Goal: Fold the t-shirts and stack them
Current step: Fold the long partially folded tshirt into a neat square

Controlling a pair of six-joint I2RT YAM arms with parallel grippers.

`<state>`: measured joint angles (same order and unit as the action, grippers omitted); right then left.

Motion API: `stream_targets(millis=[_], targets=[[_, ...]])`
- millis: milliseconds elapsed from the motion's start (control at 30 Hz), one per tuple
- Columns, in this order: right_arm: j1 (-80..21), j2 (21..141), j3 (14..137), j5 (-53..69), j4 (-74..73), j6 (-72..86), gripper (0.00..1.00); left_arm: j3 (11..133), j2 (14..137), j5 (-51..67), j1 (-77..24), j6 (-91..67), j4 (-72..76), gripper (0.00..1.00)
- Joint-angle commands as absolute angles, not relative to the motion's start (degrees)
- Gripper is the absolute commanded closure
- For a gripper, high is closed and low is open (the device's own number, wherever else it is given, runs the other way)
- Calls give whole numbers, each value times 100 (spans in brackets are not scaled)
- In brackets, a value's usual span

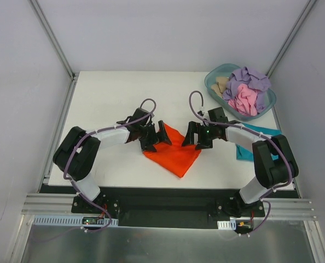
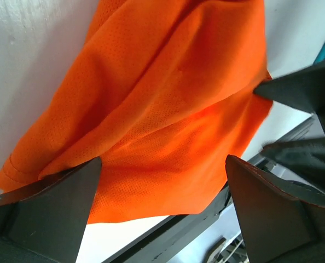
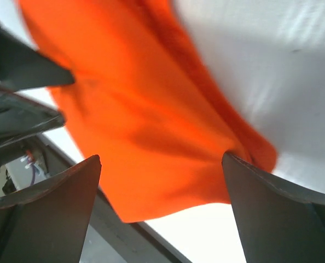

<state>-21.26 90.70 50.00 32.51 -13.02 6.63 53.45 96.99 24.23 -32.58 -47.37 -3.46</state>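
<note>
At the near edge of the white desk (image 1: 105,101), an aluminium rail (image 1: 47,207) runs along the front and carries the bases of the two arms. Just beyond it, at mid-width, lies one bright orange t-shirt of fine mesh cloth (image 1: 174,153), crumpled into a rough diamond. Its lowest corner points at the near edge and stops short of it.

The left tool (image 1: 157,139) and the right tool (image 1: 197,139) face each other over the upper part of the orange t-shirt (image 2: 168,109). In the left wrist view the left tool (image 2: 162,203) has its jaws spread wide with cloth below and nothing pinched. The right tool (image 3: 160,203) is spread as wide over the orange t-shirt (image 3: 135,126). I cannot tell whether any fingertip touches the cloth.

Bare white desk top shows left of the shirt and beyond it to the far edge.

Under the right forearm, at the desk's right edge, one plain teal t-shirt (image 1: 256,133) lies flat.

In the far right corner stands one translucent blue-green plastic tub (image 1: 210,81). It holds a crumpled heap of a lavender t-shirt (image 1: 251,78), a pink t-shirt (image 1: 244,101) and a beige t-shirt (image 1: 221,84). How many pieces make up the lavender cloth is unclear.
</note>
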Motion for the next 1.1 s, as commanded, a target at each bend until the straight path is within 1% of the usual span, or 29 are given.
stream_targets(millis=[0, 133, 233, 333, 467, 533, 667, 800, 933, 1067], targets=[[-2048, 9360, 5106, 2690, -1029, 589, 3, 4940, 9510, 2365, -3339, -4974, -272, 1], [-2039, 9711, 5492, 2593, -949, 580, 3, 4493, 9185, 2294, -3620, -5264, -255, 1], [-2048, 9747, 5695, 2768, -958, 492, 3, 4176, 8676, 2154, -3796, -5615, -246, 1], [-2048, 9423, 5914, 3049, -1002, 326, 3, 4122, 7799, 1776, -3946, -5608, -246, 1], [-2065, 8843, 6012, 3357, -1046, 255, 3, 4297, 7139, 1188, -3938, -5292, -255, 1], [-2057, 8492, 5924, 3471, -1099, 316, 3, 4551, 7075, 994, -3920, -5037, -290, 1], [-2065, 7920, 5477, 4129, -923, 579, 3, 5132, 7434, 976, -3789, -4633, -413, 1], [-2083, 7515, 4853, 4184, -686, 764, 3, 5563, 8119, 1054, -3517, -4369, -422, 1], [-2083, 7541, 4404, 4043, -388, 905, 3, 6089, 9146, 1608, -3173, -4333, -422, 1], [-2074, 8006, 4385, 3807, -325, 730, 3, 6310, 9702, 1766, -2910, -4280, -431, 1]])
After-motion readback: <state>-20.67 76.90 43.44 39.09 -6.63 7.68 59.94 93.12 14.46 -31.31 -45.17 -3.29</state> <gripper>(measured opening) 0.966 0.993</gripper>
